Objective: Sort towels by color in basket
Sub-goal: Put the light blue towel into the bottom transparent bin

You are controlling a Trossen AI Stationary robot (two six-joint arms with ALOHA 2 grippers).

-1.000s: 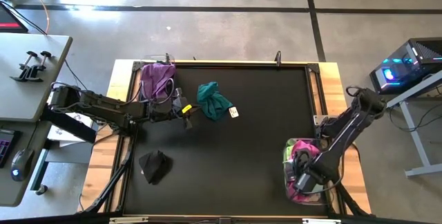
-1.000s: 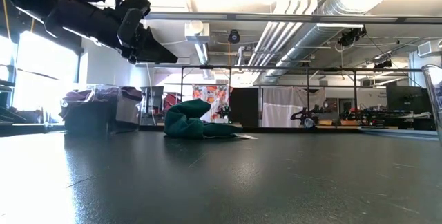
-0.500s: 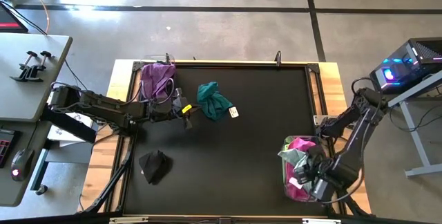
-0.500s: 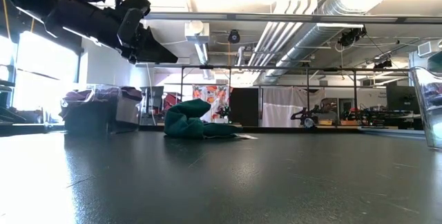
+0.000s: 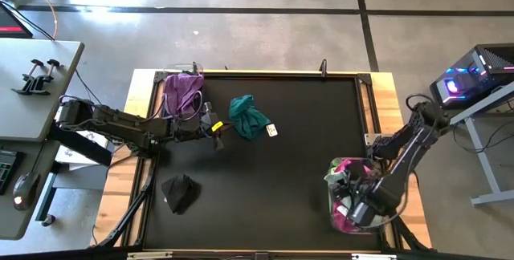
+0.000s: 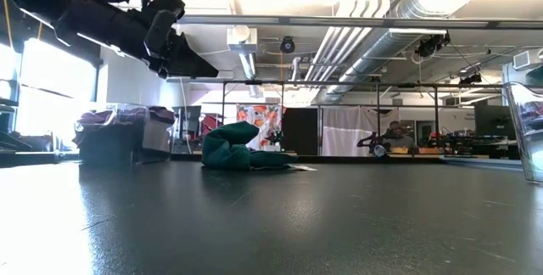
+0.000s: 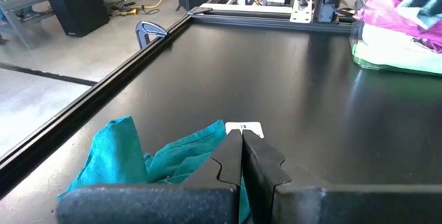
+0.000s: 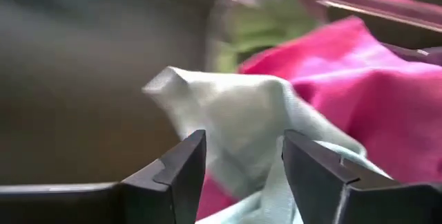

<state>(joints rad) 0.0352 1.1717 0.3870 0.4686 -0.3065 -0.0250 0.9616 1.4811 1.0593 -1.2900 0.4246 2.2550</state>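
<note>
Table (image 5: 305, 172), black mat w/ wood edge, fills the high view; we list items from largest to smallest.

Left arm reaches in from the left edge. Its left gripper (image 7: 242, 156) hangs above the mat just beside the teal towel (image 5: 247, 115), fingers pressed fully together, nothing between them. We see no change in it over the last sec.

Right arm bends down over the clear bin (image 5: 340, 209) at the near right corner. That bin holds magenta, pale mint and green cloths, piled above the rim.

Second basket (image 5: 178, 98), far left corner, carries the purple towel (image 5: 183, 88).

Teal towel lies crumpled on the mat near the far edge, a small white tag (image 5: 272, 130) touching its side. Black towel (image 5: 179, 192) lies alone near the left front, well apart from both bins.

Right gripper (image 8: 238, 169): what changed. A sec ago it sat lower in the pile w/ narrower fingers; since then the fingers have spread and the wrist has shifted over the bin. Now they stand wide apart, gripping nothing, w/ a fold of the mint towel (image 8: 242, 124) between and just beyond them.

Our reading: approx. a re-aim for a fresh pick from the mixed bin. Sorting is early; teal and black cloths remain loose on the mat.
</note>
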